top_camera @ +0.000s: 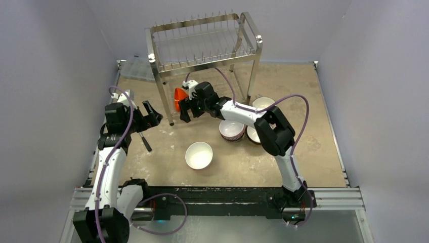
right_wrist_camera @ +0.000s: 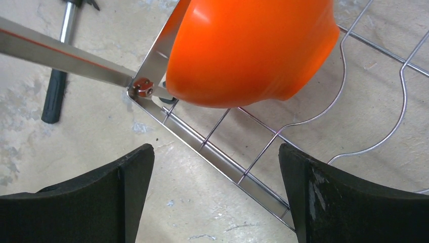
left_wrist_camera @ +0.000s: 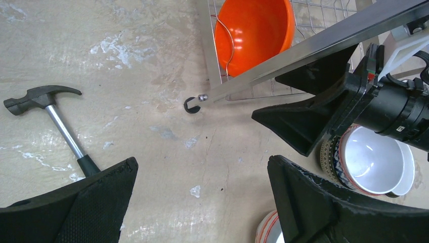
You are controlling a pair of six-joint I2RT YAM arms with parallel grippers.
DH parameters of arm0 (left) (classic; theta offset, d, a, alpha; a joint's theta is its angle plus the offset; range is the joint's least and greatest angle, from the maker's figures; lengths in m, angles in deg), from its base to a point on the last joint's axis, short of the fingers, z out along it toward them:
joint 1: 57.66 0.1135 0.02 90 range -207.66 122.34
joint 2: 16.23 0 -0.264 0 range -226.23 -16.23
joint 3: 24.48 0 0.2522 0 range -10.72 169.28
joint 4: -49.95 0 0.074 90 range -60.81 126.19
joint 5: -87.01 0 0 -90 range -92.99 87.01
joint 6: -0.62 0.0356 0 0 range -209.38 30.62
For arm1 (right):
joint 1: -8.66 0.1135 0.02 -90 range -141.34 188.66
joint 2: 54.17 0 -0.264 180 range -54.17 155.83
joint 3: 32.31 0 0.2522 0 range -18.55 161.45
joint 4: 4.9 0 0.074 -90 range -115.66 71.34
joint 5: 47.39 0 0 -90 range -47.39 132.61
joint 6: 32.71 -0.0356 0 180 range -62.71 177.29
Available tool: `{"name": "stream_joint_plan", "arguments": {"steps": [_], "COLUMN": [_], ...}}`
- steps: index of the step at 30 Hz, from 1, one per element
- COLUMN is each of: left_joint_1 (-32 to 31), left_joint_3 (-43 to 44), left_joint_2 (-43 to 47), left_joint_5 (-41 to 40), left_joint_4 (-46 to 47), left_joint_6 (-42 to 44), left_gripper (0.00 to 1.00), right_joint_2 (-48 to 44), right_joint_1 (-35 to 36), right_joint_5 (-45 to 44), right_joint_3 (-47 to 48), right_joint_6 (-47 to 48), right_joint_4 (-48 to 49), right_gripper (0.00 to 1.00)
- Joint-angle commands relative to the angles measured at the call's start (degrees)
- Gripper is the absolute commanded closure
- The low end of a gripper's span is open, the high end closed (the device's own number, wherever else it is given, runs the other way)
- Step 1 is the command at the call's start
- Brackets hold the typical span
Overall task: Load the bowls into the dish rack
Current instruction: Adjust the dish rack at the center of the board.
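One orange bowl [right_wrist_camera: 248, 50] sits on edge in rack [right_wrist_camera: 60, 54].
R gripper [right_wrist_camera: 215, 167] & L gripper [left_wrist_camera: 202, 162] wide open, holding nothing; pull R back straight, don't bump bowl.

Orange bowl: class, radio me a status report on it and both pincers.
Left pincer, right pincer open, empty. Orange bowl tilted in lower tier of dish rack. White bowl on table. Hammer left of rack, not blocking.

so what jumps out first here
The bright orange ceramic bowl stands out, tipped on its side at the left front corner of the tall shiny steel wire dish rack, low down. The right arm reaches to it with jaws open and apart from it. A black-headed steel hammer lies on the table left of the rack.
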State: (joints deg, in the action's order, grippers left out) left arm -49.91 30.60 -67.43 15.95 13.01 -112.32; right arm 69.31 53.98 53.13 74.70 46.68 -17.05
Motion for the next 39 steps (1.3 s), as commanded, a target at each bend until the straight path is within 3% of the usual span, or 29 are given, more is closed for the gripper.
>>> {"name": "stream_joint_plan", "arguments": {"steps": [1,11,22,34,39], "left_joint_1": [0.34,0.34,0.36,0.25,0.24], "left_joint_3": [-0.62,-0.67,-0.62,0.42,0.96], "left_joint_2": [1.07,1.19,1.53,2.24,3.19], "left_joint_5": [1.03,0.93,1.01,1.53,4.33], "left_joint_4": [2.50,2.50,2.52,-0.94,-5.14], "left_joint_6": [0.70,0.61,0.61,-0.60,-2.92], "left_gripper": [0.01,0.01,0.01,0.01,0.02], "right_joint_2": [-0.14,-3.03,-5.49,-18.60,-23.33], "right_joint_1": [0.34,0.47,0.64,0.41,-0.55], "right_joint_5": [6.31,11.08,13.31,7.09,8.46], "right_joint_3": [-2.08,-9.22,-10.95,-16.41,-20.48], "right_joint_6": [3.10,3.63,1.05,-7.59,-9.64], "right_joint_4": [-3.77,-5.49,-5.09,-1.78,-0.21], "right_gripper": [0.07,0.09,0.08,0.01,0.01]}}
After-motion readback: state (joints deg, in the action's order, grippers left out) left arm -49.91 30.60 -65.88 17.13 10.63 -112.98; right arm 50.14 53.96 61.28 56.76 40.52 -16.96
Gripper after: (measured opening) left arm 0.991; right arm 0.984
